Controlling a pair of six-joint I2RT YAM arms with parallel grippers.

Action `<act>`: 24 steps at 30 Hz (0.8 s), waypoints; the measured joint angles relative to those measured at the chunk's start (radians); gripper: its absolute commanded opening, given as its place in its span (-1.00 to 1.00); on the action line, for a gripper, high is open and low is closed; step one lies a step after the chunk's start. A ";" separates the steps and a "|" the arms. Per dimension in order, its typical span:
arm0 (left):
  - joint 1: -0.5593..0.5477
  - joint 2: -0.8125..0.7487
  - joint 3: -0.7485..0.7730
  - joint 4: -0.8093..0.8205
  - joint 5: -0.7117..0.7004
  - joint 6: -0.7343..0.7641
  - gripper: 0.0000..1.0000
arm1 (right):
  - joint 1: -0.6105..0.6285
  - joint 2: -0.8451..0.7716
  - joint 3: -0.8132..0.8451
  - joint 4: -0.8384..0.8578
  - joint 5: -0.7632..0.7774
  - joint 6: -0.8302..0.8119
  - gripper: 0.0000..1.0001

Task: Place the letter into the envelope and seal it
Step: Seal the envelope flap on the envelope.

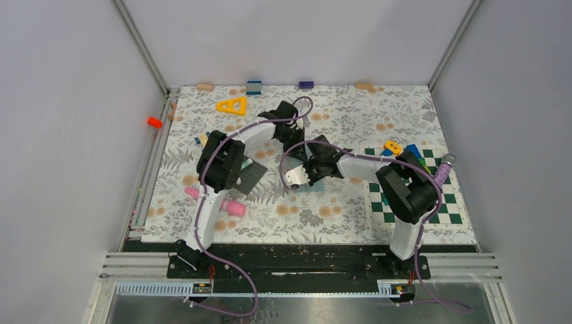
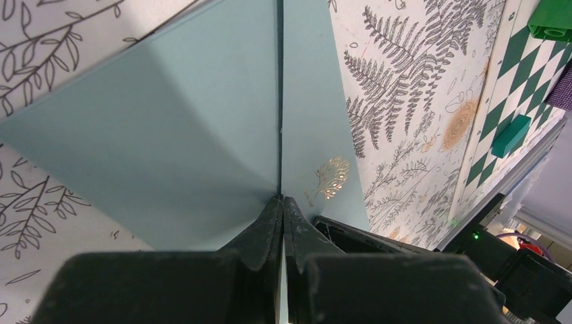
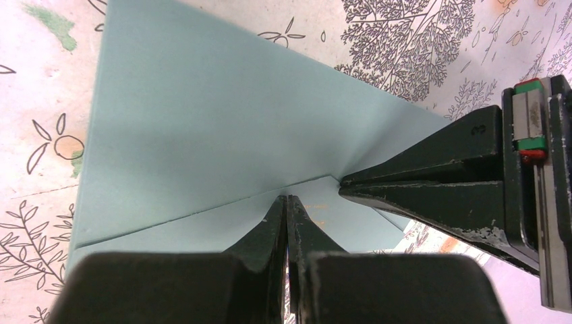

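walls: plain pale grey | tabletop: floral print | corner posts: aluminium

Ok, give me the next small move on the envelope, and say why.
The flap seems folded down over the envelope, with the shut left gripper and right gripper meeting at its tip. So probably press down and rub along its edge to seal.
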 measured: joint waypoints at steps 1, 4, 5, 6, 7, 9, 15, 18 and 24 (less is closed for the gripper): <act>-0.001 0.005 0.011 -0.009 -0.001 0.000 -1.00 | 0.000 0.000 0.000 0.000 0.000 0.000 -1.00; -0.004 0.023 0.043 -0.026 -0.004 -0.003 -1.00 | 0.000 0.000 0.000 0.000 0.000 0.000 -1.00; -0.005 0.029 0.053 -0.028 -0.004 -0.004 -1.00 | 0.000 0.000 0.000 0.000 0.000 0.000 -1.00; -0.005 0.034 0.061 -0.026 -0.003 -0.008 -1.00 | 0.000 0.000 0.000 0.000 0.000 0.000 -1.00; -0.005 0.037 0.066 -0.023 -0.003 -0.014 -1.00 | 0.000 0.000 0.000 0.000 0.000 -0.001 -1.00; -0.005 0.038 0.066 -0.017 -0.003 -0.022 -1.00 | 0.000 0.000 -0.001 0.000 0.000 -0.003 -1.00; 0.001 0.037 0.061 0.041 0.000 -0.051 -1.00 | 0.000 0.000 -0.002 0.001 0.000 -0.009 -1.00; 0.011 0.037 0.051 0.083 0.024 -0.071 -1.00 | 0.000 0.000 -0.002 0.001 0.000 -0.011 -1.00; 0.016 0.037 0.049 0.130 0.081 -0.101 -1.00 | 0.000 0.000 -0.002 0.001 0.000 -0.011 -1.00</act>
